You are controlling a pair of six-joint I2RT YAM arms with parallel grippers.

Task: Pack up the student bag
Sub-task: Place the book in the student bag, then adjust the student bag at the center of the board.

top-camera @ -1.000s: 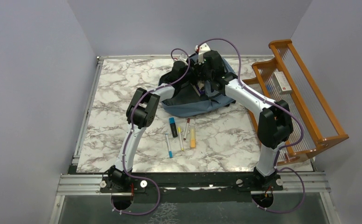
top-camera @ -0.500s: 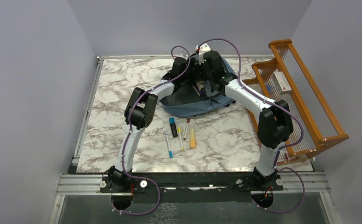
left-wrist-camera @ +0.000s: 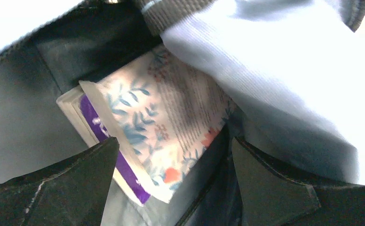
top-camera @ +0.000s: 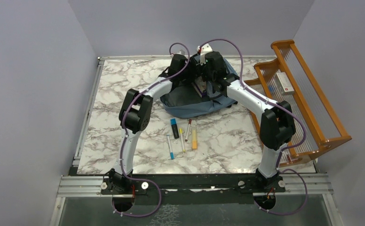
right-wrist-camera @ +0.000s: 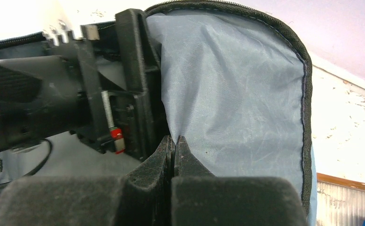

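At the near edge, both arm bases are bolted to a metal rail (top-camera: 194,184). Beyond it, a table (top-camera: 110,94) of white marble with grey-brown veins is enclosed by plain lavender walls (top-camera: 30,70) on the left, right and far sides. A cluster of markers (top-camera: 183,134) is laid near the middle. The student bag (top-camera: 190,106) is set open at the far centre. The left gripper (left-wrist-camera: 172,147) is held spread wide over a floral book (left-wrist-camera: 162,108) inside it. The right gripper (right-wrist-camera: 173,141) is pressed together, pinching the bag's lining. A wooden rack (top-camera: 303,89) is set along the right edge.
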